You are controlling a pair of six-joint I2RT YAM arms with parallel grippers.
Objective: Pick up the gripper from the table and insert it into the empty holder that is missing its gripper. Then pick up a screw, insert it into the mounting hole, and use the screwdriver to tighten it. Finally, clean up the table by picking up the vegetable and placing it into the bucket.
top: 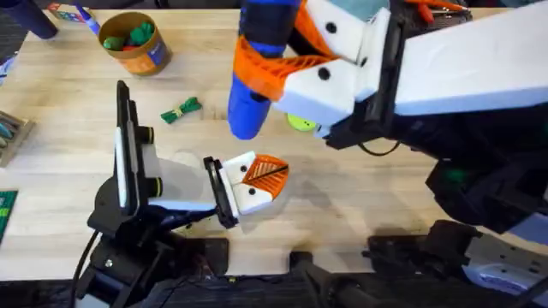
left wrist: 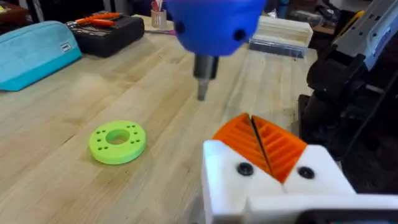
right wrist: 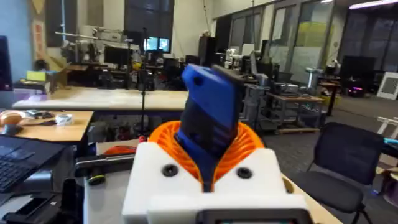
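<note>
Left arm carries the gripper point(top: 257, 181); the screwdriver point(top: 257, 68), clamped in the right claw point(top: 282, 73), should be lowered vertically.

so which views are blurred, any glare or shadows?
Overhead: the right arm's gripper holding the screwdriver looms large and soft near the lens, casting a soft shadow on the table. Left wrist: the screwdriver's blue body is blurred, the green ring sharp. Right wrist: ceiling lights glare mildly.
</note>
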